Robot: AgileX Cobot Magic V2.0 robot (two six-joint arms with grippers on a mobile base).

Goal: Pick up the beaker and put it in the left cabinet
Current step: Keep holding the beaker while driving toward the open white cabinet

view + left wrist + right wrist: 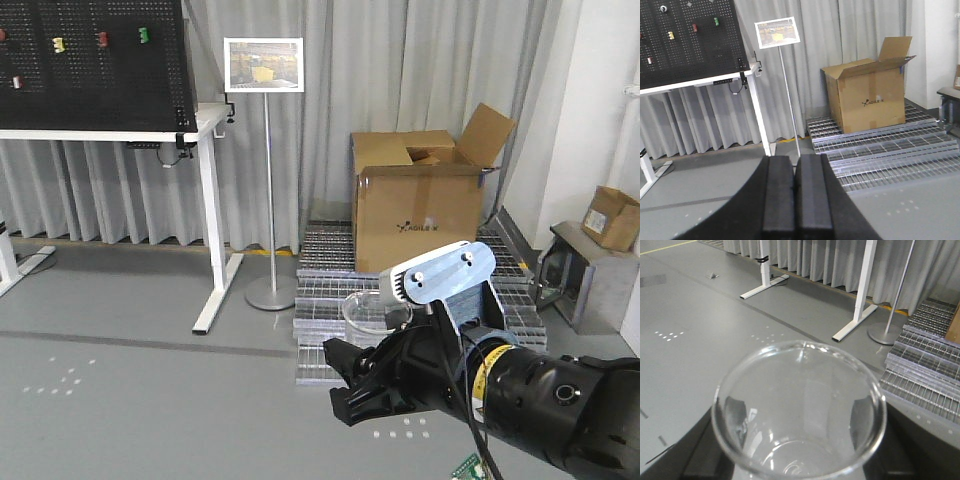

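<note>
**Transport of the beaker, three views.** The clear glass cylindrical beaker with rolled rim [800, 407] is off the ground and carried by the right gripper [350, 380]. In the right wrist view, its open mouth faces the camera and dark finger shapes flank its lower wall. We judge the jaws to be clamped on the glass, though the contact itself is hidden. The left gripper [795, 162] has its two black pads pressed flat together with nothing between them.

Beyond the arm we see a brown cardboard box [420, 215] on stacked steel gratings [330, 300], a slim sign stand [265, 65] and a black pegboard [90, 60] on a white-legged table. The pale grey-white left cabinet appears in none of the views, so we judge the step in hand to be the carry towards it.

To do this well, we advise:
- keeping the mouth up and the grip steady, since smooth glass may slip or crack under excess force;
- turning slowly, well clear of the box and gratings;
- holding the idle left arm out of the path;
- entering between the shelves level and setting the base down flat before the jaws part.
</note>
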